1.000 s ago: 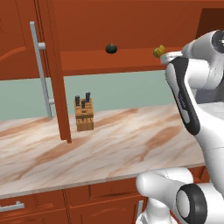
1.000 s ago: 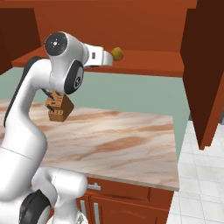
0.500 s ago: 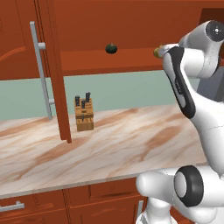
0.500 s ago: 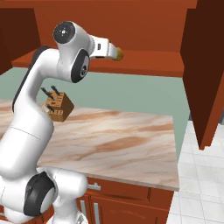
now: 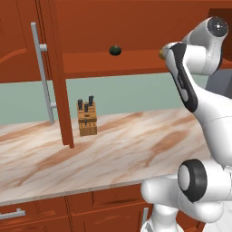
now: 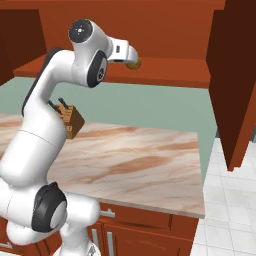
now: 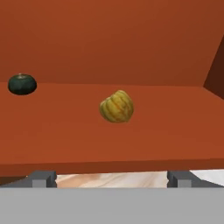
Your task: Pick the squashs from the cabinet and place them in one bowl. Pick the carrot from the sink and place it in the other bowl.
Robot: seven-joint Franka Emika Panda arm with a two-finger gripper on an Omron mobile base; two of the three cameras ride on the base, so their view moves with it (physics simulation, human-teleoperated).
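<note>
The cabinet [image 5: 136, 27] stands open, and two squashs lie on its red-brown shelf [image 7: 144, 140]. A dark green squash [image 5: 114, 50] [image 7: 22, 84] sits to the left. A yellow-green ribbed squash [image 7: 117, 106] [image 6: 134, 63] lies straight ahead of my gripper [image 7: 111, 179], a short way beyond its tips. The gripper is open, with its two fingertips [image 7: 43, 178] wide apart and nothing between them. In the right base view the hand reaches the shelf's front edge beside the yellow-green squash. The bowls, the carrot and the sink are out of view.
An open cabinet door [image 5: 56, 72] with a long grey handle [image 5: 43, 68] hangs over the marble counter [image 5: 127, 149]. A second open door [image 6: 235, 85] stands at the right. A wooden knife block [image 5: 87, 118] [image 6: 70, 120] sits by the back wall.
The arm's upper joint has risen and the hand has lifted slightly to the shelf's level, closer to the yellow-green squash. The squashs have not moved.
</note>
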